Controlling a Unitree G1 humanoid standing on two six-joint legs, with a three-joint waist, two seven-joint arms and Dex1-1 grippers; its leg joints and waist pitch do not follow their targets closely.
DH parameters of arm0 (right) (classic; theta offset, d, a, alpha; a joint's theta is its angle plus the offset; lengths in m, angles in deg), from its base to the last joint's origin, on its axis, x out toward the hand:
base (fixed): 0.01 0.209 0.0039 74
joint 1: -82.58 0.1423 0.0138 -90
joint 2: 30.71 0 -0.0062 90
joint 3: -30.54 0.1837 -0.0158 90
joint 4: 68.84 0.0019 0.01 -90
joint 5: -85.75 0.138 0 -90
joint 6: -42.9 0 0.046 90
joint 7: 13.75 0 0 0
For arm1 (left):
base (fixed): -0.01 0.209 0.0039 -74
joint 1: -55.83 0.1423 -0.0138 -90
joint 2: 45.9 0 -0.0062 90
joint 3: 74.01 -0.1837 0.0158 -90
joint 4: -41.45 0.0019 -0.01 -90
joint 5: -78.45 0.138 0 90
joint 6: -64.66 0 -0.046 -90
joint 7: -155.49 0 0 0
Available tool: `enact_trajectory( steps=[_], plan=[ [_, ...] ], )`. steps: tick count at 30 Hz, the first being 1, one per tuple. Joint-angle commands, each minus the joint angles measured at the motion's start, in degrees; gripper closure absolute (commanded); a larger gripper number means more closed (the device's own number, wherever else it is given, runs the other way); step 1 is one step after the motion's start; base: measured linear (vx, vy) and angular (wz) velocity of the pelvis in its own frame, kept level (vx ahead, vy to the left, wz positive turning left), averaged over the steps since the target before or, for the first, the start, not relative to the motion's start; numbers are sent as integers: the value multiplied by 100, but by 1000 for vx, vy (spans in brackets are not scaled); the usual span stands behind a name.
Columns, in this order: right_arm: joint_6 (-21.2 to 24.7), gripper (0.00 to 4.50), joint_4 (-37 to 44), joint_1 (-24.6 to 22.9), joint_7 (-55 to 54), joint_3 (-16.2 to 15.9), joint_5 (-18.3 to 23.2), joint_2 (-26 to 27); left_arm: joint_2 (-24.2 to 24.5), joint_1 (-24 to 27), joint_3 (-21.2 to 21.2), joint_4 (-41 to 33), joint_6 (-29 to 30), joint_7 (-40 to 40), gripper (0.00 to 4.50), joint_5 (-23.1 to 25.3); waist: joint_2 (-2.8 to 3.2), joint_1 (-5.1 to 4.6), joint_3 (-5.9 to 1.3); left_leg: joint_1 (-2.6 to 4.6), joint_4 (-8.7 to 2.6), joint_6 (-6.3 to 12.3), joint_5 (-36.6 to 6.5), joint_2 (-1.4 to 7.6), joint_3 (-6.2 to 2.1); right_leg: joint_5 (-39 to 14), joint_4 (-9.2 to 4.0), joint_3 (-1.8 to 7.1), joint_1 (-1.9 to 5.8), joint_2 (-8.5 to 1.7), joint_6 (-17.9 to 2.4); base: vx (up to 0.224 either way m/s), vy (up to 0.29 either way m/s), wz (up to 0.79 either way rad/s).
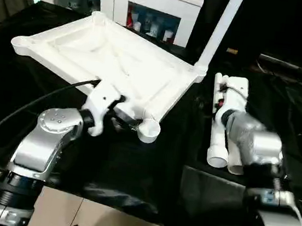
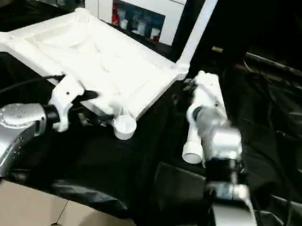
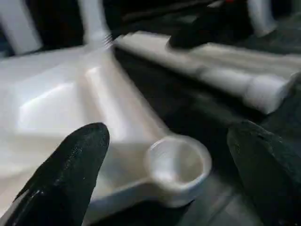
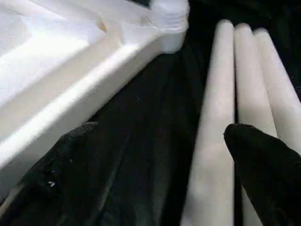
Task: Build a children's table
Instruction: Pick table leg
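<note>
Lying upside down: table top, white, ribbed underside up, on the black-covered desk
Fitted leg: one white tube leg stands upright in the far right corner socket
Loose legs: three white legs lie side by side on the black cover, just beside the top's right edge, collared ends toward the robot
Near socket: open round corner socket, nothing in it
Left gripper: left gripper sits at the near right corner of the top, jaws spread wide with the open socket between its black fingers, gripping nothing
Right gripper: right gripper hangs over the loose legs, jaws apart, one finger over the legs, the other over the black cover; holding nothing
Behind: white cabinet with glass doors
</note>
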Motion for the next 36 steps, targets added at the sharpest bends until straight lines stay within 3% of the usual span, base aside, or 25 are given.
enact_trajectory(
  steps=[1,6,15,25,31,33,35,36],
  plan=[
    [640,0,-197,130,-68,247,128,-171,26,-119,-168,-195,159,-261,0,-181,108,7,-406,67,-361,-182,-880,-36,72,-1008,-328,193,359,-245,-731,0,0,0],
    [1069,0,-378,102,-182,265,66,-272,100,-92,-304,-244,221,-410,0,-245,100,12,-410,59,-349,-213,-853,-36,77,-1027,-335,193,364,-251,-703,0,0,0],
    [1408,0,-574,137,-129,623,444,-184,229,-99,-378,-325,348,-490,0,-312,113,3,-406,73,-352,-249,-988,-33,65,-1245,-350,181,351,-243,-650,0,0,0],
    [1570,0,-753,170,64,464,503,-184,315,-85,-420,-386,408,-524,0,-367,96,28,-397,60,-349,-291,-1051,-28,58,-1448,-356,178,346,-260,-649,0,0,0],
    [1576,0,-999,266,135,517,590,-139,343,-73,-434,-422,432,-501,0,-388,59,26,-398,56,-340,-293,-1071,-30,61,-1602,-369,176,338,-262,-590,0,0,0],
    [1605,0,-1033,294,154,544,628,-124,357,-69,-437,-433,437,-489,0,-408,77,31,-394,53,-339,-289,-1094,-33,58,-1650,-369,178,334,-268,-587,0,0,0],
    [1654,17,-1122,325,192,527,650,-101,364,-66,-439,-445,455,-481,0,-410,77,25,-399,57,-337,-297,-1096,-32,56,-1667,-365,174,331,-265,-577,0,0,0],
    [1681,26,-1204,337,222,509,663,-78,366,-65,-441,-451,465,-481,0,-403,48,21,-400,54,-334,-291,-1090,-29,58,-1666,-365,173,330,-266,-581,0,0,0]
  ],
)
